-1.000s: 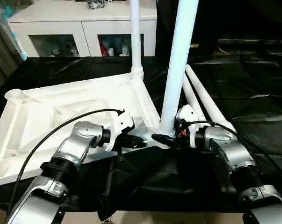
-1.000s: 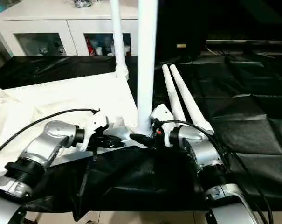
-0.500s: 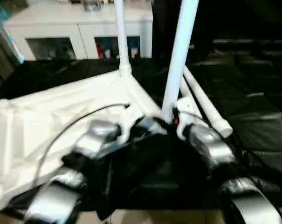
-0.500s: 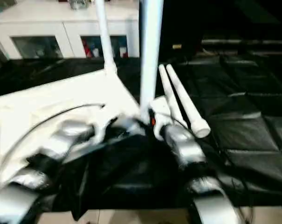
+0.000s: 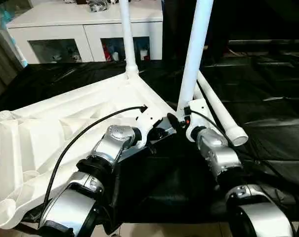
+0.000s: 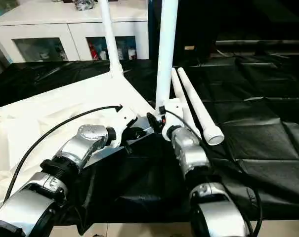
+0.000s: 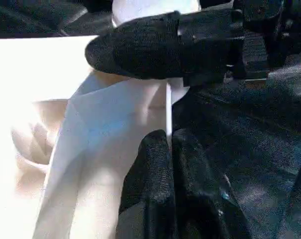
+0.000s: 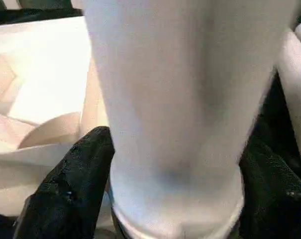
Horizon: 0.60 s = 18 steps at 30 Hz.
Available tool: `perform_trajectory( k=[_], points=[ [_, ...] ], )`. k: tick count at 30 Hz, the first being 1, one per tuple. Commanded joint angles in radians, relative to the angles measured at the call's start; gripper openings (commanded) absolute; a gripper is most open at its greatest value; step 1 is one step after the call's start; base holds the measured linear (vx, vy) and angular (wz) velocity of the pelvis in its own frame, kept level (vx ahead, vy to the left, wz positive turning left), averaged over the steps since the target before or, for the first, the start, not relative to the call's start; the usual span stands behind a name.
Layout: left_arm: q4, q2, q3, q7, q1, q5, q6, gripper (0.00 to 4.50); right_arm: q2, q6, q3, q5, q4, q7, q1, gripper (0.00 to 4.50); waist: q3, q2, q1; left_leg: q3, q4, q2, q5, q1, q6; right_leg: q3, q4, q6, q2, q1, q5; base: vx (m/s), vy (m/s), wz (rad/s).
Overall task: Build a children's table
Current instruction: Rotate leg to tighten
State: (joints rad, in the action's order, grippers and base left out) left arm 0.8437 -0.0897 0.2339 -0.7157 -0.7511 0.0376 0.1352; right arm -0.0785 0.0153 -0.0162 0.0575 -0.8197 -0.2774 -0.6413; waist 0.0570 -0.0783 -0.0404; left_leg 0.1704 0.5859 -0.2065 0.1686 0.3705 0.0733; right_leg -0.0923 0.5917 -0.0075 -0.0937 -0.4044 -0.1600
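- Between the right tool's spread fingers stands an upright leg, grasped at its foot where it enters the near corner socket of the upturned top.
- Just beside that socket, the left tool is clenched on the top's thin edge, steadying it.
- To seat this leg well, I judge the right tool should keep it plumb and press straight down while the left holds firm.
- Beyond both tools, another leg stands in the far socket; two spare legs lie on the black-draped worktop, just past the right tool.
- Behind everything stands a white cabinet.
- No readable brand, label or writing.
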Motion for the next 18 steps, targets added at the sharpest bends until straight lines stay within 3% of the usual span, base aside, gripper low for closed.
perform_trajectory(
  k=[1, 2, 3, 4, 5, 8, 11, 12, 13, 14, 15, 16, 17, 18],
  points=[
    [-0.014, 0.014, -0.043, 0.034, -0.007, -0.028, -0.089, 0.00, -0.013, 0.010, 0.006, -0.003, 0.083, -0.029, 0.035, 3.44, -0.069, 0.026, -0.001, 0.002, -0.066, -0.006, 0.277, -0.001, -0.065, 0.036, -0.088, -0.181, -0.042, 0.056, -0.345, 0.000, 0.000, 0.00],
    [-0.038, 0.016, -0.063, 0.029, 0.000, -0.050, -0.094, 0.28, -0.030, 0.034, 0.005, 0.008, 0.184, -0.059, 0.084, 3.45, -0.073, 0.023, -0.005, 0.002, -0.065, -0.007, 0.262, -0.003, -0.069, 0.038, -0.084, -0.181, -0.044, 0.056, -0.329, 0.000, 0.000, 0.00],
    [-0.065, 0.013, -0.078, 0.032, 0.010, -0.064, -0.089, 0.28, -0.044, 0.054, 0.005, 0.018, 0.267, -0.081, 0.126, 3.45, -0.072, 0.023, -0.010, 0.002, -0.065, -0.009, 0.250, -0.002, -0.076, 0.039, -0.086, -0.175, -0.043, 0.058, -0.314, 0.000, 0.000, 0.00],
    [-0.080, 0.011, -0.084, 0.035, 0.016, -0.069, -0.084, 0.28, -0.051, 0.062, 0.005, 0.023, 0.303, -0.090, 0.145, 3.45, -0.078, 0.027, -0.015, 0.001, -0.062, -0.011, 0.208, 0.002, -0.087, 0.041, -0.076, -0.186, -0.046, 0.062, -0.254, 0.000, 0.000, 0.00],
    [-0.098, 0.006, -0.087, 0.033, 0.025, -0.074, -0.074, 0.64, -0.057, 0.068, 0.007, 0.026, 0.340, -0.097, 0.165, 3.46, -0.082, 0.026, -0.017, 0.002, -0.059, -0.013, 0.176, 0.001, -0.096, 0.041, -0.069, -0.204, -0.045, 0.061, -0.204, 0.000, 0.000, 0.00],
    [-0.170, -0.028, -0.094, 0.028, 0.068, -0.073, -0.055, 0.70, -0.081, 0.097, 0.015, 0.050, 0.459, -0.122, 0.231, 3.46, -0.085, 0.027, -0.019, 0.001, -0.054, -0.015, 0.125, 0.009, -0.117, 0.040, -0.056, -0.226, -0.044, 0.060, -0.118, 0.000, 0.000, 0.00],
    [-0.260, -0.093, -0.111, 0.030, 0.128, -0.068, -0.003, 1.12, -0.115, 0.156, 0.048, 0.073, 0.580, -0.183, 0.293, 3.46, -0.076, 0.026, -0.017, 0.005, -0.056, -0.012, 0.156, 0.011, -0.123, 0.040, -0.063, -0.214, -0.042, 0.056, -0.168, 0.000, 0.000, 0.00],
    [-0.289, -0.118, -0.122, 0.038, 0.148, -0.062, 0.016, 1.12, -0.126, 0.187, 0.065, 0.079, 0.626, -0.211, 0.316, 3.46, -0.077, 0.010, -0.018, 0.002, -0.056, -0.012, 0.166, 0.008, -0.115, 0.039, -0.061, -0.212, -0.042, 0.057, -0.181, 0.000, 0.000, 0.00],
    [-0.289, -0.118, -0.122, 0.038, 0.148, -0.062, 0.016, 1.18, -0.126, 0.187, 0.065, 0.079, 0.626, -0.211, 0.316, 3.46, -0.076, 0.018, -0.012, 0.003, -0.057, -0.011, 0.174, 0.010, -0.109, 0.039, -0.066, -0.196, -0.038, 0.056, -0.194, 0.000, 0.000, 0.00],
    [-0.331, -0.154, -0.169, 0.097, 0.171, -0.053, 0.053, 1.33, -0.140, 0.231, 0.105, 0.078, 0.673, -0.257, 0.341, 3.46, -0.076, 0.011, -0.011, 0.003, -0.058, -0.011, 0.198, 0.004, -0.092, 0.037, -0.069, -0.191, -0.037, 0.052, -0.229, 0.000, 0.000, 0.00],
    [-0.344, -0.166, -0.187, 0.121, 0.177, -0.051, 0.068, 1.49, -0.144, 0.242, 0.119, 0.075, 0.682, -0.270, 0.348, 3.46, -0.076, 0.011, -0.011, 0.002, -0.060, -0.015, 0.213, 0.002, -0.084, 0.038, -0.068, -0.192, -0.037, 0.052, -0.233, 0.000, 0.000, 0.00],
    [-0.365, -0.188, -0.224, 0.175, 0.187, -0.042, 0.092, 1.57, -0.148, 0.265, 0.144, 0.069, 0.694, -0.290, 0.356, 3.46, -0.071, 0.012, -0.008, 0.001, -0.063, -0.014, 0.223, 0.006, -0.079, 0.037, -0.070, -0.189, -0.036, 0.053, -0.249, 0.000, 0.000, 0.00],
    [-0.386, -0.230, -0.299, 0.323, 0.200, -0.001, 0.107, 1.57, -0.135, 0.297, 0.177, 0.050, 0.679, -0.297, 0.352, 3.46, -0.070, 0.010, -0.001, -0.003, -0.066, -0.015, 0.264, 0.004, -0.058, 0.035, -0.071, -0.173, -0.034, 0.051, -0.282, 0.000, 0.000, 0.00],
    [-0.388, -0.233, -0.305, 0.335, 0.202, 0.003, 0.108, 1.59, -0.134, 0.299, 0.180, 0.048, 0.677, -0.296, 0.351, 3.46, -0.069, 0.009, 0.000, -0.004, -0.067, -0.013, 0.277, 0.004, -0.050, 0.034, -0.072, -0.169, -0.035, 0.050, -0.298, 0.000, 0.000, 0.00]
  ],
)
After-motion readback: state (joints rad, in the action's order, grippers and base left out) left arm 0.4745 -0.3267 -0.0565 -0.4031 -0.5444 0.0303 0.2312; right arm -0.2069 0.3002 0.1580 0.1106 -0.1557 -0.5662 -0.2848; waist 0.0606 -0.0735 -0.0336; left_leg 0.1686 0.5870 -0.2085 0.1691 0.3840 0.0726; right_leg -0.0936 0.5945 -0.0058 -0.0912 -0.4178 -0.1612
